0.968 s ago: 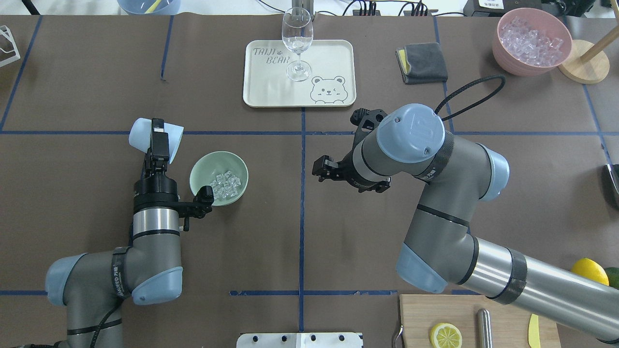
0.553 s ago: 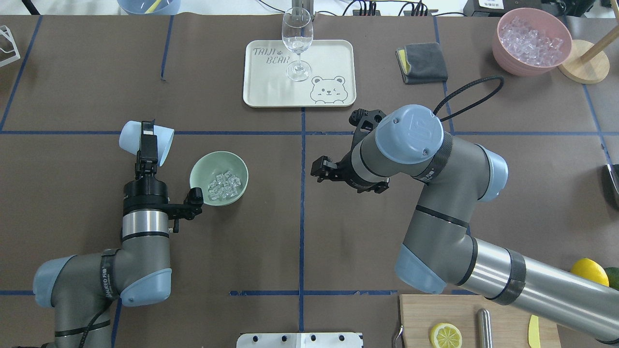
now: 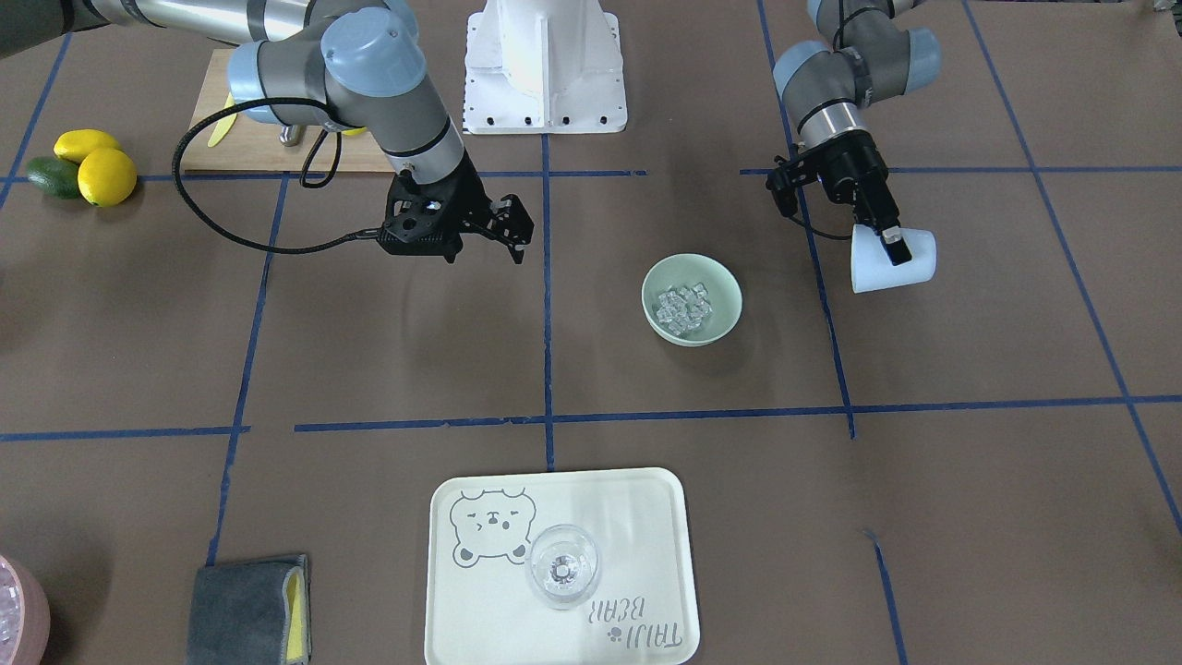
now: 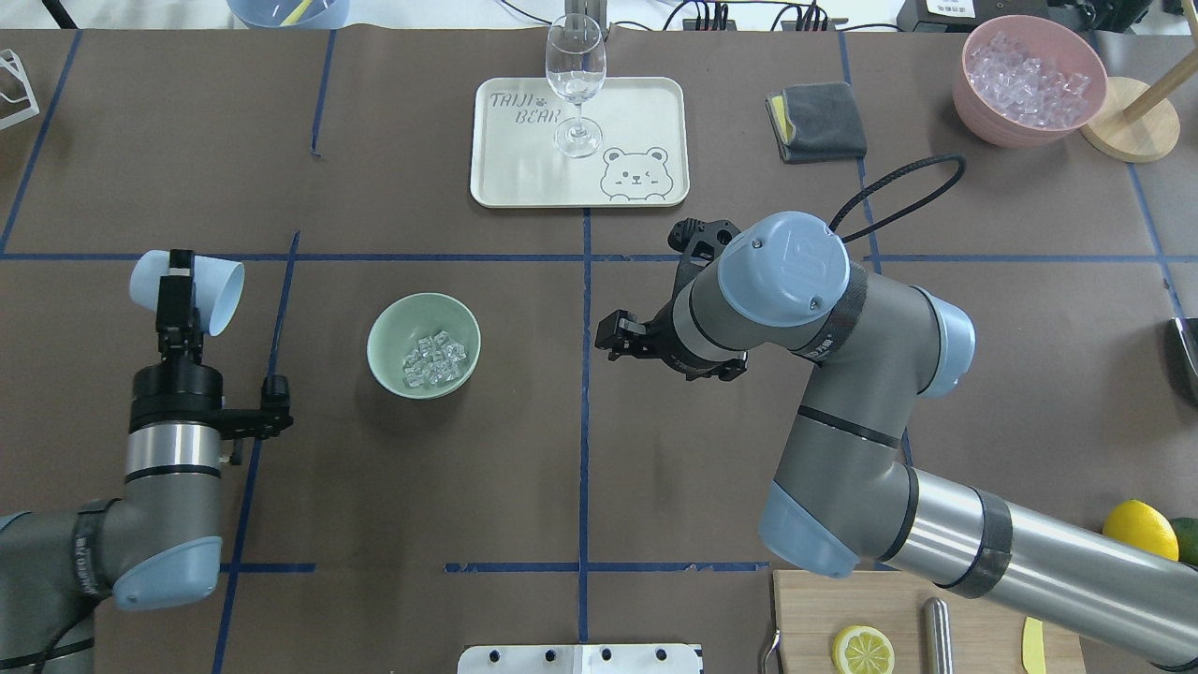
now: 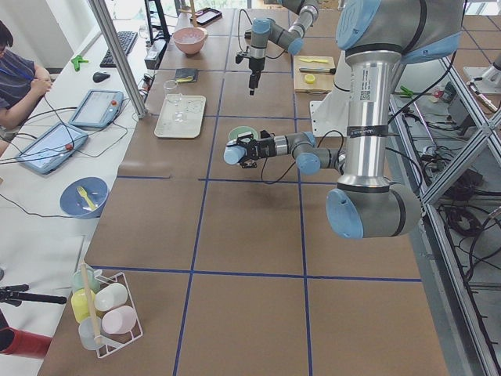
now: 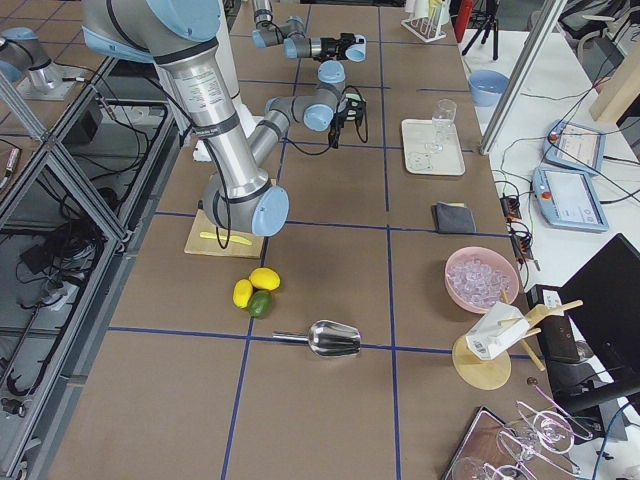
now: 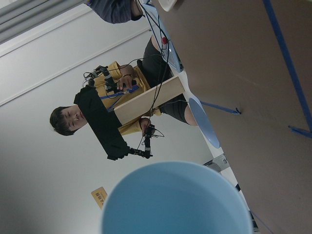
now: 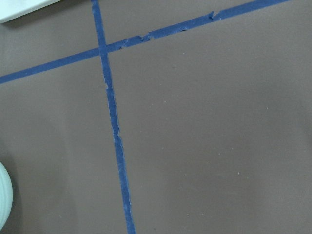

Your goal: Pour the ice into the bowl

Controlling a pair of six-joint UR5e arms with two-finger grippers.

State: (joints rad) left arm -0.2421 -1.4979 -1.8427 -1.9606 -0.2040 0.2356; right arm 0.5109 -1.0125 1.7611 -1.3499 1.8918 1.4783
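Observation:
The pale mint-green bowl (image 4: 382, 329) (image 3: 729, 288) stands on the brown table left of centre, with the ice (image 4: 432, 359) (image 3: 683, 308) heaped inside it as small clear cubes. My left gripper (image 4: 177, 281) (image 3: 890, 247) is shut on a light blue cup (image 4: 223, 298) (image 3: 877, 272), held on its side well to the left of the bowl and apart from it. The cup's rim (image 7: 175, 200) fills the bottom of the left wrist view. My right gripper (image 4: 613, 339) (image 3: 515, 229) hovers open and empty to the right of the bowl. A sliver of the bowl (image 8: 4, 197) shows at the right wrist view's lower left.
A cream tray (image 4: 646, 112) carrying a wine glass (image 4: 575, 84) sits at the far middle. A grey cloth (image 4: 816, 122) and a pink bowl of ice (image 4: 1028, 80) lie far right. A cutting board (image 4: 814, 618) with a lemon half is near right.
My left arm has swung left with the cup, away from the bowl. The right arm has drifted slightly left. The ice stays in the bowl.

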